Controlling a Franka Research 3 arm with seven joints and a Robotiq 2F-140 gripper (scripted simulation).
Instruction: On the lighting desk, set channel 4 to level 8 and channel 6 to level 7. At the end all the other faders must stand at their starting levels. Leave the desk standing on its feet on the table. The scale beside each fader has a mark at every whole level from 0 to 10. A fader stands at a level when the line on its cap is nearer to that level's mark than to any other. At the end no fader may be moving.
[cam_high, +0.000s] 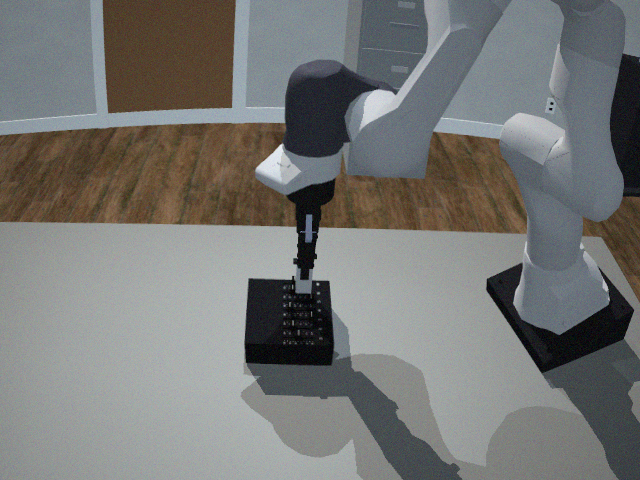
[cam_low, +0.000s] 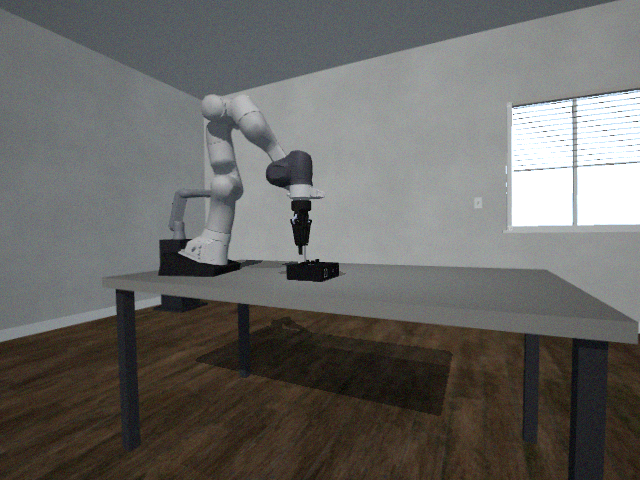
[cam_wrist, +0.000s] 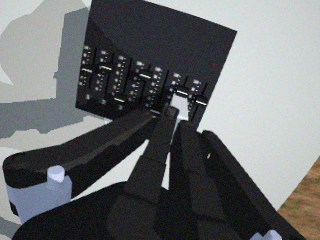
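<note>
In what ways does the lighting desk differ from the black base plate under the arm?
The lighting desk is a boxy block with rows of faders on top; the base plate is a plain slab. The desk stands near the table's middle, the plate near its edge. The shut gripper points down at the desk, while the plate carries the arm's foot. Both are black and rest on the table.

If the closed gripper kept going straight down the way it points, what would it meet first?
The shut gripper points down at the black lighting desk; it would likely meet the fader panel near the far end channels, though contact depth is unclear.
</note>
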